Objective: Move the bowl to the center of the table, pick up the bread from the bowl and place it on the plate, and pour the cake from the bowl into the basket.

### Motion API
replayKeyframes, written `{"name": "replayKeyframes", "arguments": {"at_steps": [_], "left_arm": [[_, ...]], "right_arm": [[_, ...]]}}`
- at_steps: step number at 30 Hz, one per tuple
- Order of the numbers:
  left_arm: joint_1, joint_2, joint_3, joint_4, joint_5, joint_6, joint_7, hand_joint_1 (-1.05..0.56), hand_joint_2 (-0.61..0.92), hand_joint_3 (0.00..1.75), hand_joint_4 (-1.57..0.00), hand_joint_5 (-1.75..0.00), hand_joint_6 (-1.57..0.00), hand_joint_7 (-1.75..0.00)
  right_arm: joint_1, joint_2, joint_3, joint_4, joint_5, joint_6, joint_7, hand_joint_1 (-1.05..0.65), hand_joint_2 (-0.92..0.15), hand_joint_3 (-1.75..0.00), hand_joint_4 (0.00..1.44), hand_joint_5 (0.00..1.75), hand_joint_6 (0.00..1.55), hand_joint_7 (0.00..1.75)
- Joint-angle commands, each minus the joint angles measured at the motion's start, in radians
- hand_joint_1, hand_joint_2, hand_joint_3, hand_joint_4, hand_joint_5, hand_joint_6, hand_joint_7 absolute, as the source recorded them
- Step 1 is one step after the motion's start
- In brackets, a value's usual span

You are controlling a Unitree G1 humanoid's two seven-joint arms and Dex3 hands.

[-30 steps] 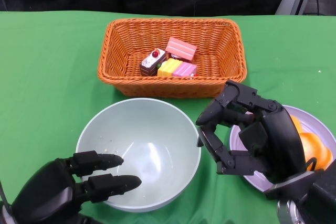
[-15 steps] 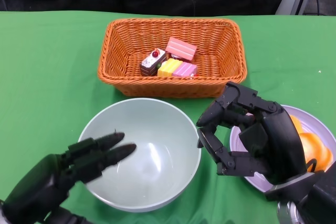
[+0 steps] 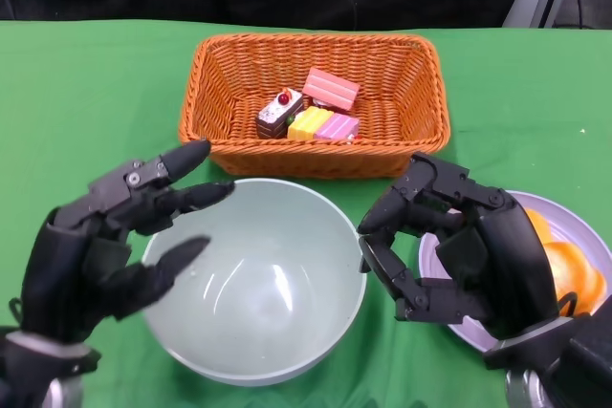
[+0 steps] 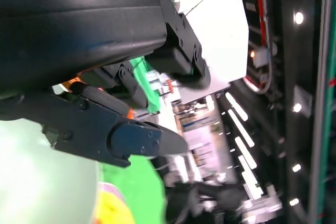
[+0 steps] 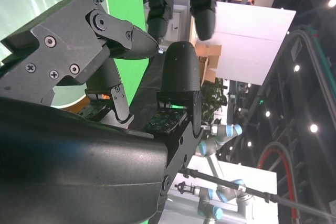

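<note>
Four cakes [image 3: 308, 110] fill one basket [image 3: 210, 83]; one bowl [image 3: 256, 282] sits between each empty robot hand [image 3: 115, 231].

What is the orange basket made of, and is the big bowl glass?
The basket looks like woven wicker or plastic imitation; its walls show crossing strands. The bowl looks like smooth, pale green plastic or ceramic, not glass: it is opaque with soft shiny highlights.

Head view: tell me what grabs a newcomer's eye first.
The big pale green bowl sits empty at the near middle of the green table, flanked by two black hands: the left hand and the right hand, both holding nothing. Behind it, the orange wicker basket holds colourful cake pieces. At the right, bread lies on a plate.
</note>
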State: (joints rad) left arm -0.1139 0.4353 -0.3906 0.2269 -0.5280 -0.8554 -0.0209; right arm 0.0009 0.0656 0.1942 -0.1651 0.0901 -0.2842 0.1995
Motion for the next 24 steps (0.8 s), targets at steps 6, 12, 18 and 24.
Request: {"name": "replayKeyframes", "arguments": {"at_steps": [6,12,18,24], "left_arm": [[0.027,-0.157,0.157,-0.099,0.118,0.177,-0.094,-0.07,0.82,0.56,-0.76,-1.43,-0.82,-1.31],[0.062,-0.229,0.200,-0.134,0.157,0.222,-0.187,-0.04,0.58,1.07,-0.77,-1.58,-0.76,-1.50],[0.092,-0.273,0.217,-0.171,0.146,0.282,-0.295,-0.06,0.48,1.26,-0.84,-1.65,-0.77,-1.51],[0.120,-0.319,0.230,-0.158,0.170,0.296,-0.353,-0.03,0.54,1.20,-0.85,-1.63,-0.79,-1.44]], "right_arm": [[-0.028,-0.033,-0.040,0.016,0.028,0.000,0.032,-0.16,-0.50,-0.98,0.81,1.49,0.71,1.23],[-0.027,-0.054,-0.052,0.036,0.022,-0.031,0.059,-0.14,-0.61,-0.84,0.81,1.42,0.74,1.16],[-0.011,-0.067,-0.058,0.027,0.047,-0.026,0.082,-0.11,-0.55,-1.01,0.83,1.42,0.78,1.14],[0.016,-0.073,-0.071,-0.011,0.061,-0.007,0.082,-0.12,-0.49,-1.21,0.80,1.56,0.75,1.31]]}}
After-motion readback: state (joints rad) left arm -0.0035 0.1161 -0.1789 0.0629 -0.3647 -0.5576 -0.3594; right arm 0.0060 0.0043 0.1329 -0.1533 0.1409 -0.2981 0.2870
